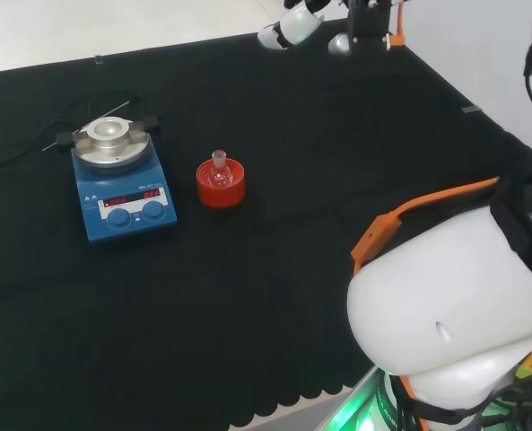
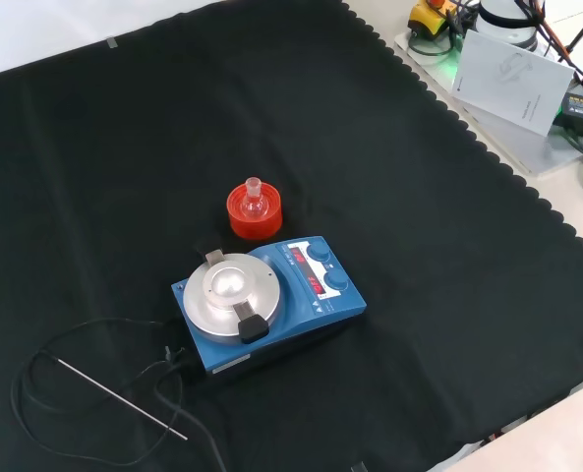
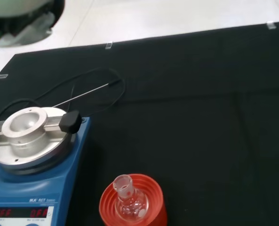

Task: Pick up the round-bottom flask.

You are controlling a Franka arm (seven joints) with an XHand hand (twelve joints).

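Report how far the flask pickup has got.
Nothing is done yet: the round-bottom flask sits upright in its red ribbed stand on the black cloth, beside the blue stirrer plate. Nothing touches the flask. All steps are left: bring the hand to the flask, close on it and lift it off the stand.

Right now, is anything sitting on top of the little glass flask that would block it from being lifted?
Nothing visible does. The small clear glass round-bottom flask sits upright in its red ribbed ring stand, neck open and uncovered. The blue hotplate stirrer stands beside the stand, not over it.
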